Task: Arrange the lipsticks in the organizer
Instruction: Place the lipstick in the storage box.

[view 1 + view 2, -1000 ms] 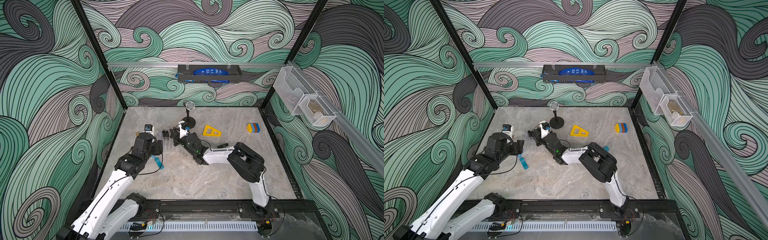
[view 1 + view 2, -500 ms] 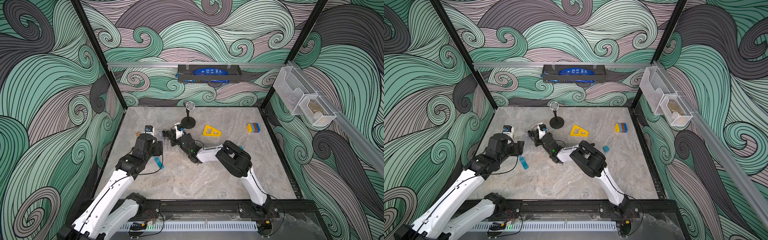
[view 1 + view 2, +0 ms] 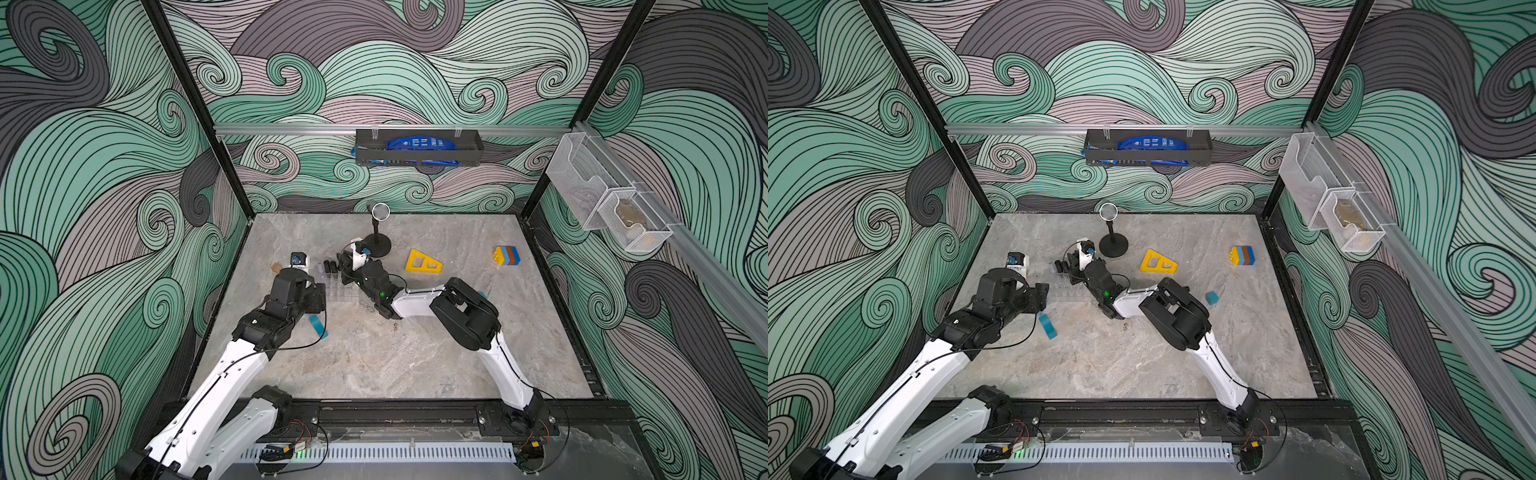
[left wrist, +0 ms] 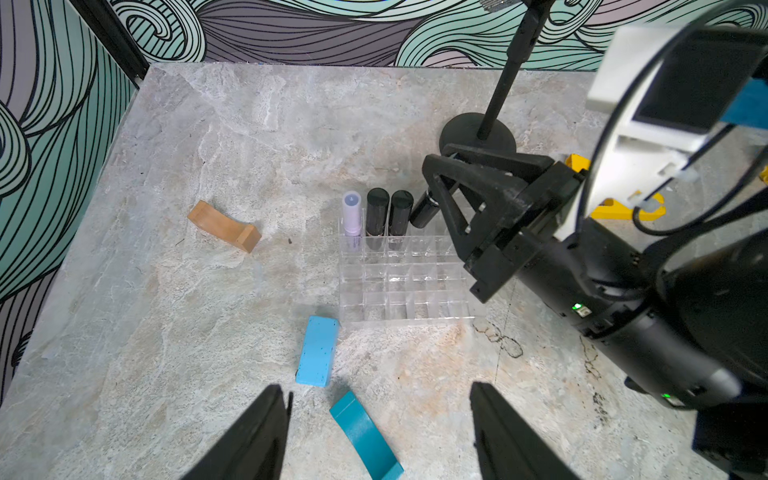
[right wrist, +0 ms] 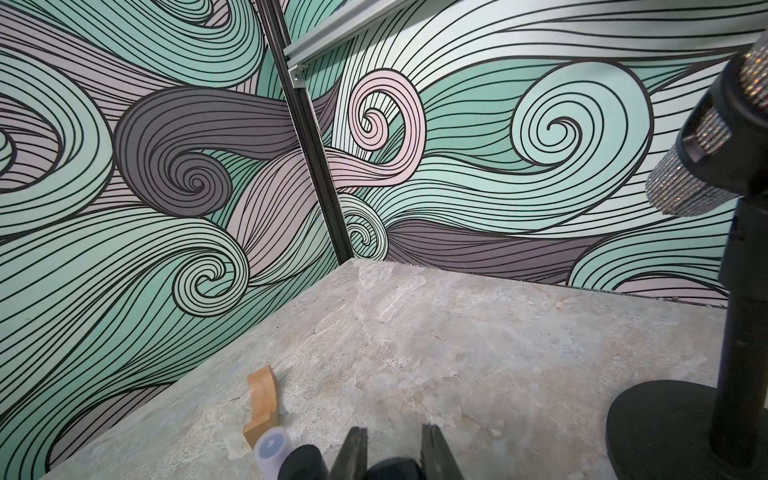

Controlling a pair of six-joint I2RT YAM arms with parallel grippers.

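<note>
The clear organizer (image 4: 403,278) lies on the table, also seen in both top views (image 3: 343,293) (image 3: 1067,293). Two black lipsticks (image 4: 377,216) (image 4: 400,214) stand upright in its far row beside a pale lilac tube (image 4: 351,216). My right gripper (image 4: 434,187) (image 5: 392,430) is shut on a third black lipstick (image 4: 424,208), which is tilted over the same row next to the standing ones. My left gripper (image 4: 376,386) hangs open on the organizer's near side, with nothing between its fingers.
A light blue block (image 4: 318,351) and a teal curved piece (image 4: 365,436) lie below my left gripper. A wooden block (image 4: 224,226) sits to the left. A microphone stand (image 3: 377,245), a yellow triangular frame (image 3: 423,262) and a stacked coloured block (image 3: 507,255) stand further back and right.
My right arm has folded its elbow inward and carried the lipstick a little leftward toward the organizer's far row. The left arm has barely moved.
</note>
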